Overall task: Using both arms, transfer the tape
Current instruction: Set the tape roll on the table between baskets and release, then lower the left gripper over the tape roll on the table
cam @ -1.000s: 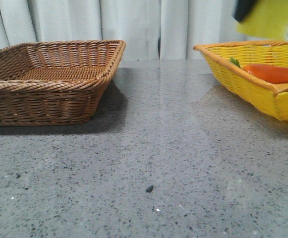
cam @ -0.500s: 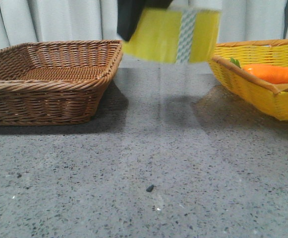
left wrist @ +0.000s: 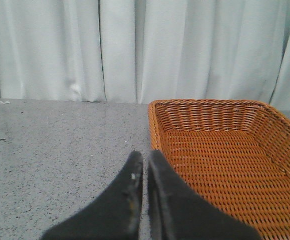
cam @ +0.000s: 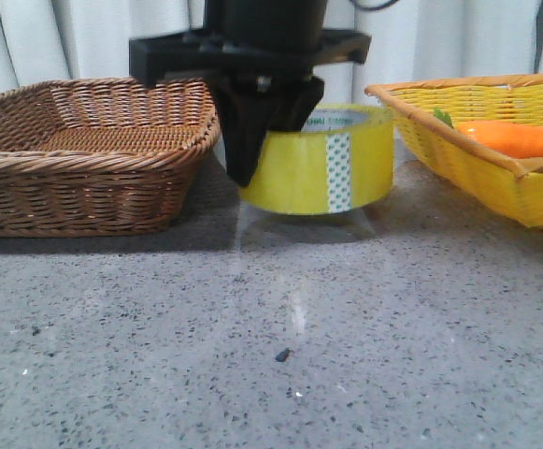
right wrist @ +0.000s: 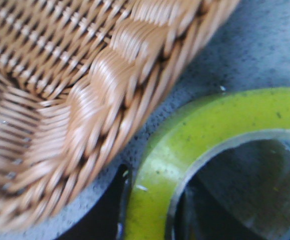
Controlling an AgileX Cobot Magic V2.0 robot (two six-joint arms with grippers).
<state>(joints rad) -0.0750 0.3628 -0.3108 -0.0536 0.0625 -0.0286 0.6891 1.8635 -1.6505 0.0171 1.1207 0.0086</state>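
Note:
The yellow tape roll [cam: 318,168] with its dotted white-green strip lies flat, low over the table between the two baskets; I cannot tell if it touches. My right gripper [cam: 252,159] comes down from above and is shut on the roll's left wall. In the right wrist view one finger is outside the roll [right wrist: 209,130] and one is inside its core, with the gripper [right wrist: 149,205] clamped across the wall. My left gripper [left wrist: 145,157] is shut and empty, well above the table beside the brown basket. It is out of the front view.
A brown wicker basket [cam: 93,150] stands at the left, close to the tape; it also shows in both wrist views [left wrist: 204,102] [right wrist: 85,100]. A yellow basket [cam: 477,168] at the right holds an orange carrot [cam: 519,138]. White curtains hang behind.
My right gripper has carried the tape from the upper right, leftward and down, to table level between the baskets.

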